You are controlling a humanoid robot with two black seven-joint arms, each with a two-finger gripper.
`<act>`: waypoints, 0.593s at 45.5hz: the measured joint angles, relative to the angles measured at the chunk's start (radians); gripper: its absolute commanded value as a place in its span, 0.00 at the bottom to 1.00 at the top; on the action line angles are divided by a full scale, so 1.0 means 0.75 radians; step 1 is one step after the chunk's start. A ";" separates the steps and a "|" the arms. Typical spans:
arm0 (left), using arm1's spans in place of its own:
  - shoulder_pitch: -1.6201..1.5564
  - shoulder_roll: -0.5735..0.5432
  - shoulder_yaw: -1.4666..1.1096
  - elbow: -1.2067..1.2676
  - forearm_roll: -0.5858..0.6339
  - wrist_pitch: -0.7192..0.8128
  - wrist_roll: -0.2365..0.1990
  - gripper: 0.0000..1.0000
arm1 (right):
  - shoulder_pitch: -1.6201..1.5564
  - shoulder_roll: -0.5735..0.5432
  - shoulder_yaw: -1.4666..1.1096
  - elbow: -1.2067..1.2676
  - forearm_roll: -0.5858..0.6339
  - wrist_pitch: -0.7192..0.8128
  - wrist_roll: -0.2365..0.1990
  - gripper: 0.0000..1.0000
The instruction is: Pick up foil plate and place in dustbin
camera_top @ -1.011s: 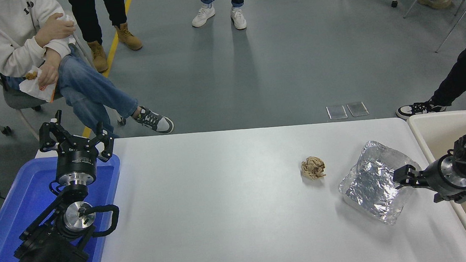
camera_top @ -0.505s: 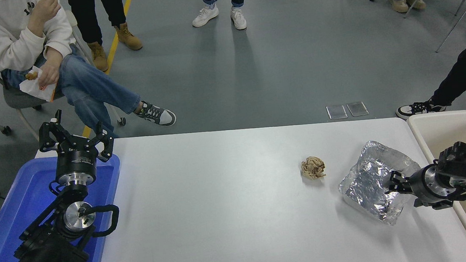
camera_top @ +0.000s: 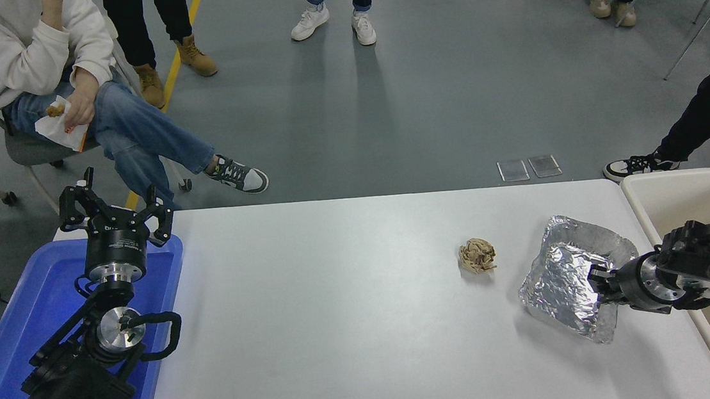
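1. Head view shows the foil plate lying on the white table at its right side, just beside the dustbin, whose cream rim borders the table's right edge.
2. The right tool reaches in from the right, low over the plate's near-right rim; its fingers are on the foil there, but whether they have closed on the rim cannot be told, since foil and wrist hide the gap.
3. The left tool is parked over the blue tray at the lower left, fingers spread and holding nothing.
4. A brown paper ball sits apart from the plate, to its left, and is no part of the job.
5. The step in hand looks like the grasp: the plate rests on the table and is not lifted.
6. Next would come a lift clear of the table and a short carry rightward over the dustbin wall. Thin foil may crumple or slip, so the hold should be secure before lifting.
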 measured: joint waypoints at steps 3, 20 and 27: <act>0.000 0.000 0.000 0.000 0.000 0.000 0.000 0.99 | 0.009 -0.007 0.000 0.009 -0.010 0.000 0.000 0.00; 0.000 0.000 0.000 0.000 0.000 0.000 0.000 0.99 | 0.271 -0.213 -0.118 0.250 -0.041 0.024 0.001 0.00; 0.000 0.000 0.000 0.000 0.001 0.000 0.001 0.99 | 0.577 -0.312 -0.310 0.437 -0.043 0.054 0.001 0.00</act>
